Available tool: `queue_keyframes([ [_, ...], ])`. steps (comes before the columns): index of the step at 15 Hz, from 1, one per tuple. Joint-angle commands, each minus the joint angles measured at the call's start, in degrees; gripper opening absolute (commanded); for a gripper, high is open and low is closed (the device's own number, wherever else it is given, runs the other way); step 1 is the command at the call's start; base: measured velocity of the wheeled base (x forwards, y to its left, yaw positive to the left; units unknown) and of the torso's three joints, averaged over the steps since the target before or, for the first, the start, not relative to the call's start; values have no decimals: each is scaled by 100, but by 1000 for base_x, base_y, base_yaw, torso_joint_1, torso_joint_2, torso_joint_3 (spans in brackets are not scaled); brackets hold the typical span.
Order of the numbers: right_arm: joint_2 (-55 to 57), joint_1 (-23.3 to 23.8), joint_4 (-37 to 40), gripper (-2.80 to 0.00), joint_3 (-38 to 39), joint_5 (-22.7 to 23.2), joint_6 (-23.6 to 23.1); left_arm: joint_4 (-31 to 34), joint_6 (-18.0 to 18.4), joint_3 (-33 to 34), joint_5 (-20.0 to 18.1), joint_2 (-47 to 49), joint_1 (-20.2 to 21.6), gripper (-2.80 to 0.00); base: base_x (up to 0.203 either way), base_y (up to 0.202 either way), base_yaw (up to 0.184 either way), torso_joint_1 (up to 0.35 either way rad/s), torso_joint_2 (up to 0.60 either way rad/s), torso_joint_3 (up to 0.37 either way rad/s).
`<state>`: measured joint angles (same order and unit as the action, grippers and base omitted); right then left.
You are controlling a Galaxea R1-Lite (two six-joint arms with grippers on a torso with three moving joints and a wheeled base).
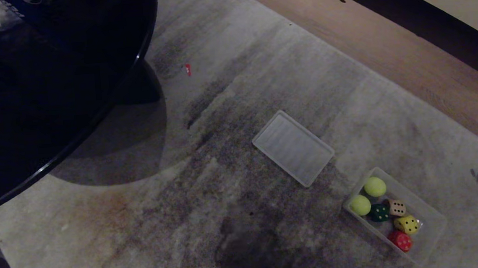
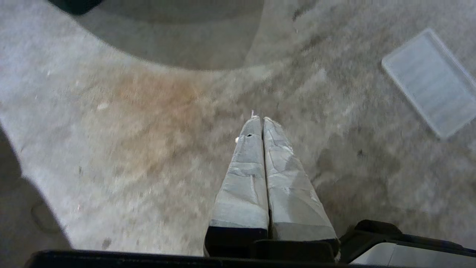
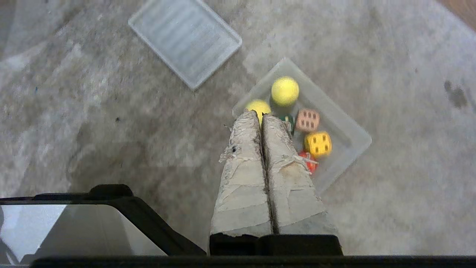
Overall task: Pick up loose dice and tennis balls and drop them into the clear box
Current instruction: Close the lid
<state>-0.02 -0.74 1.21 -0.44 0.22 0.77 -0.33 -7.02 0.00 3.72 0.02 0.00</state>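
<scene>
Lower right of the head view: clear box (image 1: pixel 432 217) on the rug (image 1: pixel 225 173), with two tennis balls (image 1: pixel 375 186), green, beige, yellow and red dice (image 1: pixel 407 224) all inside. Flat lid (image 1: pixel 293 148) just up-left, apart from it. Left gripper (image 2: pixel 260 120) pressed together, empty. Right gripper (image 3: pixel 260 115) pressed together, empty, high over the box.

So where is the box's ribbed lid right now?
In the head view the ribbed lid lies flat on the carpet right of centre, up and left of the clear box, not touching it.
</scene>
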Motion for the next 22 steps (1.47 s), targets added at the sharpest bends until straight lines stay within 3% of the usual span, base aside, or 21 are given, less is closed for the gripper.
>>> queue_keyframes([
  [1, 11, -5, 2, -280, 0, 13, 2, -2, -9, 9, 6, 6, 0, -280, 184, 0, 2, 4, 1, 1],
  [5, 11, -5, 2, -280, 0, 5, 2, 7, 25, 9, -3, 6, 0, -280, 162, 0, 0, 1, 4, 3],
  [12, 4, -5, 2, -280, 0, 8, 2, -2, 0, 9, 6, 6, 0, -280, 0, 0, 0, 0, 0, 0],
  [18, 11, 3, 2, -280, 0, 13, 0, 7, -10, 9, -3, 6, 8, -280, 0, 124, 2, 2, 0, 3],
  [22, 11, -5, 2, -280, 0, 22, -51, -2, -26, 9, 6, 6, 9, -280, 0, 0, 0, 0, 0, 0],
])
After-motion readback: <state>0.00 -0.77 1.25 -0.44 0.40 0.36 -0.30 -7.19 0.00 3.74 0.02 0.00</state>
